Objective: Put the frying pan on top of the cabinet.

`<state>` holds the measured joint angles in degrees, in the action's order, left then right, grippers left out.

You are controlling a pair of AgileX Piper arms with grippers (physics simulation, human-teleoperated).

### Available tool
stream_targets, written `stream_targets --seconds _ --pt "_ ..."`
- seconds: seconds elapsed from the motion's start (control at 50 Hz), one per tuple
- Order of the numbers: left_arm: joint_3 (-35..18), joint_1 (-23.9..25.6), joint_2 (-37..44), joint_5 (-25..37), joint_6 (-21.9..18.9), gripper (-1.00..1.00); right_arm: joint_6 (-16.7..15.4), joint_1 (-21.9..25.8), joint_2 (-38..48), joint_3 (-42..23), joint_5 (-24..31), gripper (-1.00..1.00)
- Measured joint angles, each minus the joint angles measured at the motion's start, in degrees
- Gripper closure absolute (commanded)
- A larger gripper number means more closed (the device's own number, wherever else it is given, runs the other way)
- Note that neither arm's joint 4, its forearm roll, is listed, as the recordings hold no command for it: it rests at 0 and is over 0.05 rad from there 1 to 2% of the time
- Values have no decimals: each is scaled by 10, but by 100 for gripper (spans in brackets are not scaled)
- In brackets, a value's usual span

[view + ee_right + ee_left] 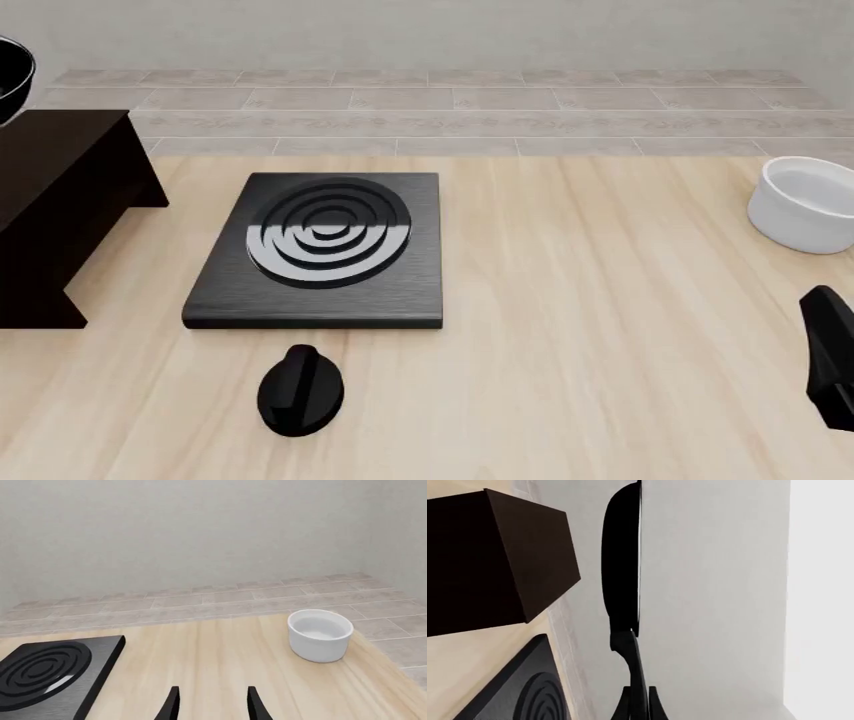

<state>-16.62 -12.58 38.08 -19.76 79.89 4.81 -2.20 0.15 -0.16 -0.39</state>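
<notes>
Jaws of the left gripper clamp the frying pan by its handle; the pan hangs lifted, edge-on, beside the cabinet and not yet on its top. Lift is done; transfer and set-down remain. Right gripper is parted and empty, near the white bowl.

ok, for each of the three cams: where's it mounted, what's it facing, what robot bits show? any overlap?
Left wrist: behind the left gripper, shut on the frying pan; cabinet beside.
Front: above the table, facing the stove plate; right arm at the edge.
Right wrist: behind the open right gripper, facing the white bowl.
Shared: all show the stove plate.
</notes>
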Motion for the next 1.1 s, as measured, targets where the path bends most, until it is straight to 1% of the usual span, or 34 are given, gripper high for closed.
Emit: stream_targets --seconds 0.6,1.1 --pt "9 -19 55 -36 4 100 1 -1 0 0 0 -100" --pt "14 -6 117 -83 8 100 3 -2 0 0 1 -100"
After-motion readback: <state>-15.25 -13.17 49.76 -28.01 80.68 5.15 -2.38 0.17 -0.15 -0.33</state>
